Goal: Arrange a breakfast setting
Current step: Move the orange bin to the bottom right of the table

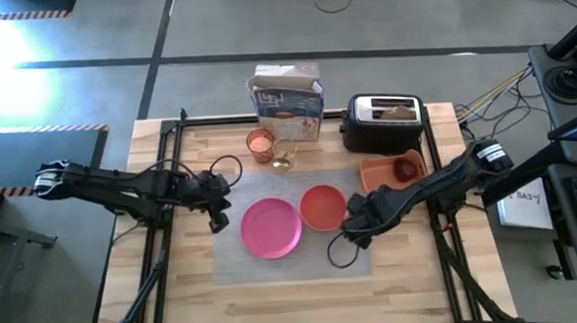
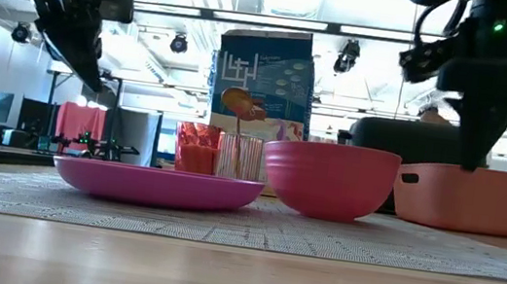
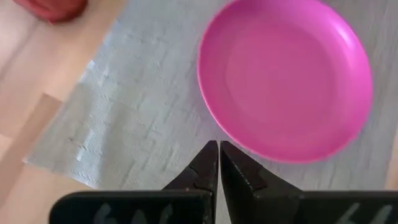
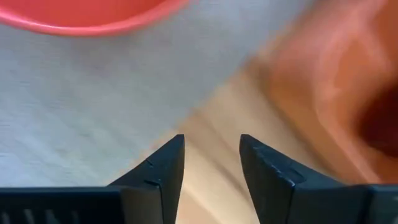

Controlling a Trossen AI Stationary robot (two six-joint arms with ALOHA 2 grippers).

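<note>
The grey woven placemat (image 1: 304, 265) lies mid-table. On it rest the round pink plate (image 1: 271, 228) and the orange bowl (image 1: 323, 207). Behind them stand the small orange cup (image 1: 260, 145) and the clear glass (image 1: 285, 162), with the gold spoon (image 2: 242, 104) upright in the glass. The red apple (image 1: 408, 167) lies in the orange tray. Toast (image 1: 397, 110) sticks out of the toaster. My left gripper (image 3: 219, 146) is shut and empty, above the mat just left of the plate. My right gripper (image 4: 211, 143) is open and empty, above the mat's right edge beside the bowl.
A blue-and-white carton (image 1: 287, 100) stands at the back centre. The black-and-silver toaster (image 1: 384, 125) stands at the back right, with the orange tray (image 1: 378, 174) in front of it. Black frame rails run along the table's left and right sides.
</note>
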